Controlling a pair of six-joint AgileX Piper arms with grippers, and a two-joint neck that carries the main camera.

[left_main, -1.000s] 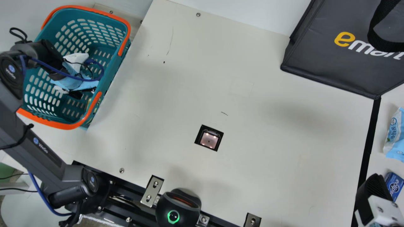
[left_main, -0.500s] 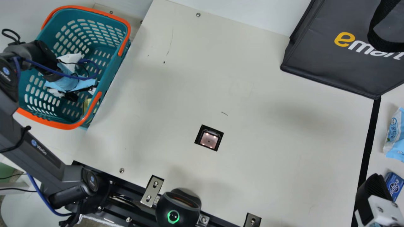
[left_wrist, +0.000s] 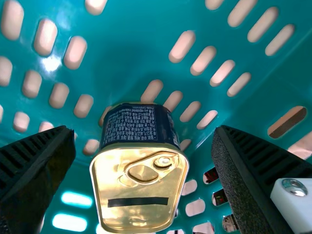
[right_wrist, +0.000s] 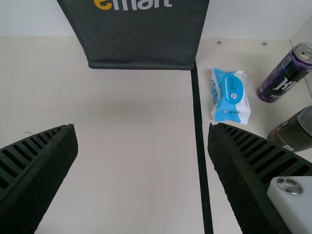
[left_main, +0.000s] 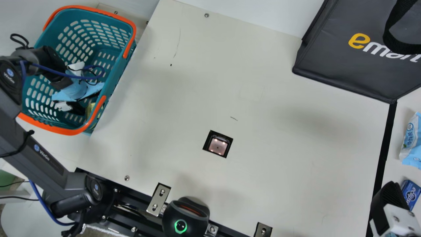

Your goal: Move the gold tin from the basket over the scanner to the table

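Over the last half second, the left arm's wrist (left_main: pixel 49 62) has shifted towards the main view's right, and its gripper (left_main: pixel 76 108) sits lower in that view, nearer the basket's bottom end; basket, bag and scanner have stayed put. In the main view, the wrist reaches over the teal basket (left_main: pixel 69 131) with the orange rim, and the gold tin (left_main: pixel 89 110) is inside, near the side facing the table (left_main: pixel 279 158). The scanner (left_main: pixel 217 147) is set in the tabletop, with a big dark bag (left_main: pixel 348 72) beyond it. At the right edge, past a black strip (left_main: pixel 384 158), are a blue packet (left_main: pixel 411 144) and a small blue box (left_main: pixel 410 195), the box just beside the right gripper (left_main: pixel 389 197). In the left wrist view, the left gripper (left_wrist: pixel 145 130) is spread wide, with the tin between its fingers, a gap showing on each side, so it has no grip on it. The gold lid and its ring pull face the camera. In the right wrist view, the right gripper (right_wrist: pixel 142 127) is wide open too, holding nothing, and beyond it a purple can (right_wrist: pixel 285 73) and a dark jar (right_wrist: pixel 295 130) are near the packet.
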